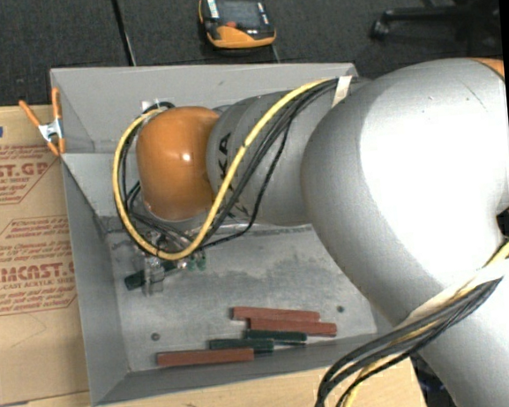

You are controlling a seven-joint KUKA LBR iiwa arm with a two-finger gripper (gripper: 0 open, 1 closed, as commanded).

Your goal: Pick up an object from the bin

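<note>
- We see the arm (pixel 413 193) come in from the right and bend down into the grey metal bin (pixel 101 327), covering much of its far and right part.
- At the wrist we see a rounded orange cover (pixel 175 161), with yellow and black cables (pixel 119 188) looping around it and down towards the tool.
- The gripper (pixel 158 267) sits below that cover, low over the left part of the bin floor and near the left wall.
- The cover and cables hide most of it, so we cannot tell whether it is apart or together, or whether anything is clamped in it.
- Most of the things to pick lie along the near side of the bin, well apart from the gripper.
- Two red-brown sticks (pixel 277 314) lie close together towards the right, each running roughly left to right.
- A third red-brown stick (pixel 204 357) lies further left, just beside the near wall.
- Between them we see dark green sticks (pixel 259 339), slimmer, lying flat and touching the right-hand red-brown pair.
- A dark green stick shows at the gripper's fingers, sticking out to the left and right of them.
</note>
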